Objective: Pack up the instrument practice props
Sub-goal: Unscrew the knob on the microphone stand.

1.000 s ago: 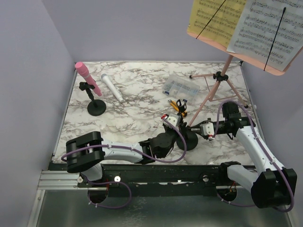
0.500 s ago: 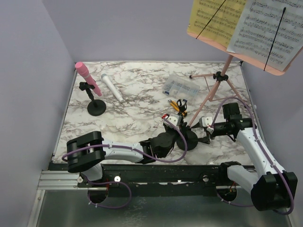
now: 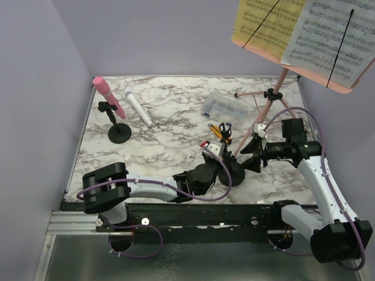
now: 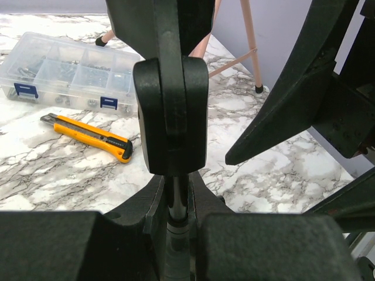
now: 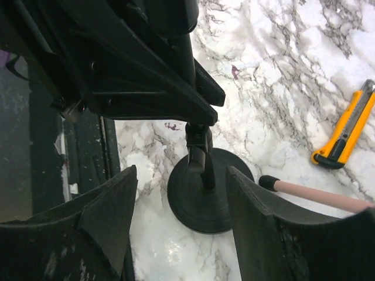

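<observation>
My left gripper (image 3: 224,167) is shut on the thin stem of a black round-based mic holder (image 3: 237,174) standing near the table's front. In the left wrist view the jaws (image 4: 176,205) clamp the stem below the holder's clip (image 4: 170,111). My right gripper (image 3: 252,155) is open and empty just right of that holder. In its wrist view the gripper (image 5: 181,222) hangs above the holder's base (image 5: 205,202). The pink microphone (image 3: 108,96) sits in the second holder (image 3: 119,133) at the far left, the white microphone (image 3: 139,109) lying beside it. The pink tripod rack (image 3: 269,96) carries yellow (image 3: 263,23) and white (image 3: 334,41) pages.
A clear compartment box (image 3: 222,107) lies at the back centre, with a yellow-and-black utility knife (image 3: 218,132) in front of it. A rack leg (image 5: 316,194) ends close to the held holder's base. Purple walls enclose the table on three sides.
My right gripper has risen a little just right of the held mic holder and its jaws have spread wide. The left arm has stayed still on the stem.
</observation>
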Available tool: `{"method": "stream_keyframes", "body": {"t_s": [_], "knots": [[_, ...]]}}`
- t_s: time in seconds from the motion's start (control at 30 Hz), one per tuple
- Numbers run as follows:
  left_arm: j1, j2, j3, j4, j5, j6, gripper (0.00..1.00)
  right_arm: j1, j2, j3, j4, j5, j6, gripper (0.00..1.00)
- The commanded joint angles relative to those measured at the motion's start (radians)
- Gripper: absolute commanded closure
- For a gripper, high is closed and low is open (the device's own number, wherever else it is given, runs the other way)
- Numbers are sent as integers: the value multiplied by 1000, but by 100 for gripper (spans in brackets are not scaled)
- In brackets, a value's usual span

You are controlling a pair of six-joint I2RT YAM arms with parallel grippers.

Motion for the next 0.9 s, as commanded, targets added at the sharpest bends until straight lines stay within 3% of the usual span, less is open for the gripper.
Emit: {"method": "stream_keyframes", "body": {"t_s": [0.0, 0.3, 0.57, 0.67, 0.73, 0.8, 0.87], "knots": [[1, -14, -9, -30, 11, -2, 100, -7, 7, 47, -71, 3, 148, 34], [1, -25, -17, -30, 8, -7, 100, -7, 128, 214, -136, -143, 382, 31], [1, -50, -40, -29, -1, -11, 100, -11, 245, 288, -197, -237, 434, 31], [1, -52, -45, -29, -4, -11, 100, -59, 254, 263, -107, -283, 617, 31], [1, -53, -49, -29, -3, -11, 100, -118, 249, 191, 17, -320, 828, 35], [1, -52, -53, -29, -7, -13, 100, -179, 228, 60, 203, -404, 1113, 40], [1, -52, -56, -29, -10, -15, 100, -231, 183, -125, 566, -524, 1550, 42]]}}
